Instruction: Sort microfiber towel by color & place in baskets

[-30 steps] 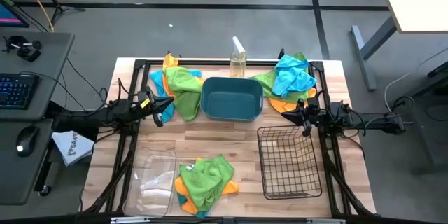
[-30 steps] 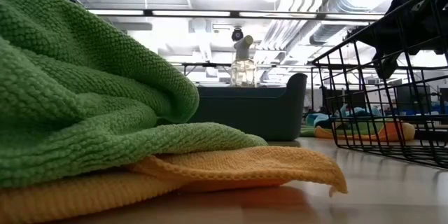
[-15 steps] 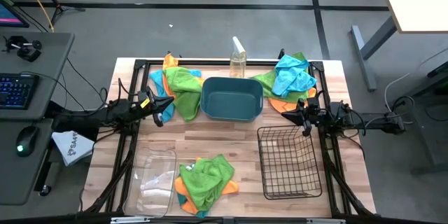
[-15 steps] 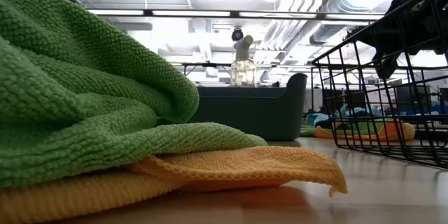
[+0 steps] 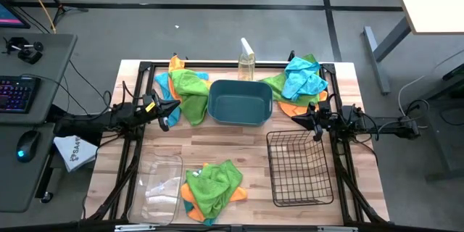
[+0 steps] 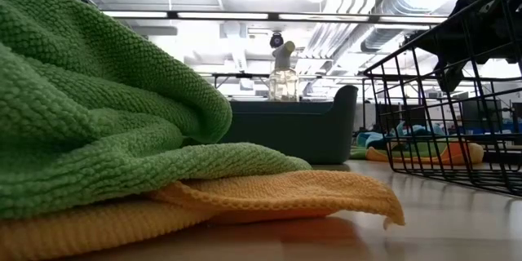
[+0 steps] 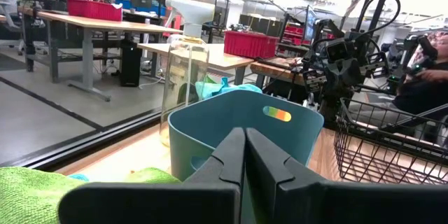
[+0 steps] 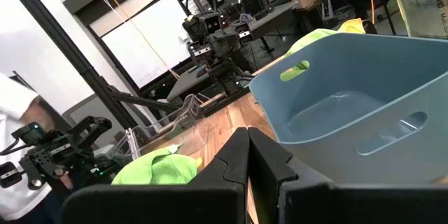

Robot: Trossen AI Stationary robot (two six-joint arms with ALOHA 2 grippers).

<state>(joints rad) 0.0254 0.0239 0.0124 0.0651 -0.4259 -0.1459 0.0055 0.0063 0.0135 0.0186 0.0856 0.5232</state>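
Three towel piles lie on the wooden table: green, orange and blue ones at the far left, blue, green and orange ones at the far right, and a green-over-orange pile near the front edge. The teal tub stands at the far middle, the black wire basket at the near right, the clear bin at the near left. My left gripper hovers shut left of the tub. My right gripper hovers shut right of it, above the wire basket's far end.
A clear spray bottle stands behind the tub at the far edge. A black frame runs along the table's rim. Bare wood shows between the tub and the near pile. A person's sleeve shows at the right wrist view's edge.
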